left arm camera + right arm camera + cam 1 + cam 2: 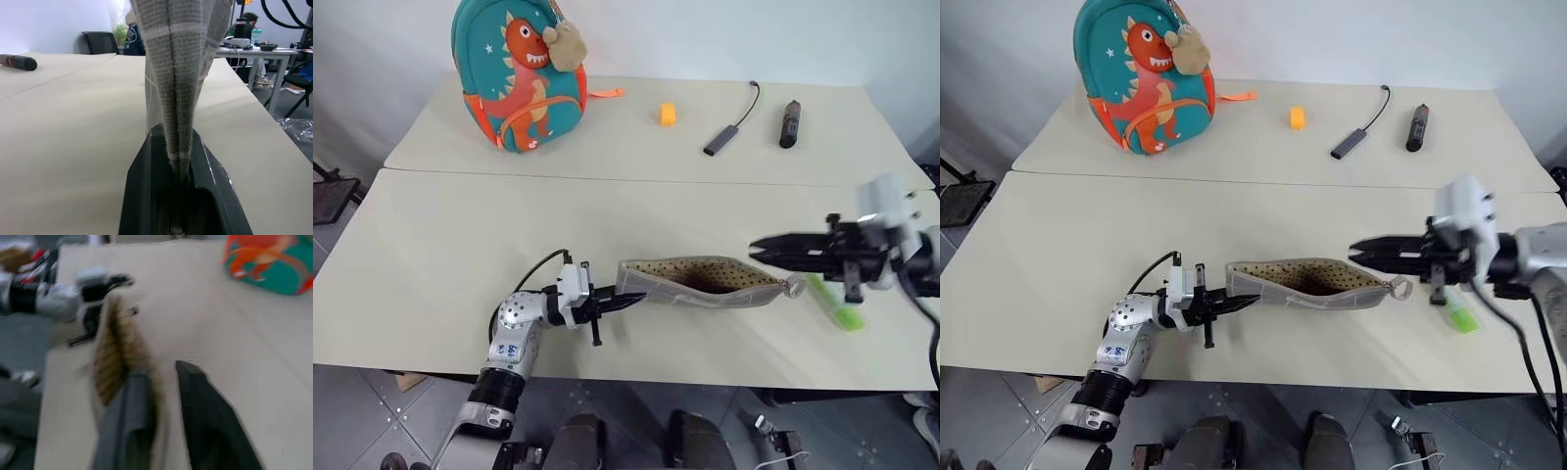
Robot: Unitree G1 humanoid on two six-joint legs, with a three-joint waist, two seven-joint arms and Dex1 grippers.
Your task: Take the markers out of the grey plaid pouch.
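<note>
The grey plaid pouch [705, 282] lies lengthwise near the table's front edge, its top open on a tan dotted lining. My left gripper [622, 302] is shut on the pouch's left end; in the left wrist view the fabric [181, 58] rises from between the fingers. My right gripper [756, 245] hovers level just above the pouch's right end, near the end loop [793, 286], pointing left with its fingers drawn close and nothing between them. One pale green marker [837, 305] lies on the table just right of the pouch, under my right hand. The pouch's inside is partly visible.
On the far table stand a teal dinosaur backpack [521, 73], a small orange block [668, 115], a grey stick with a black cord [724, 139] and a thick dark cylinder [790, 123]. A seam [607, 176] separates the two tables.
</note>
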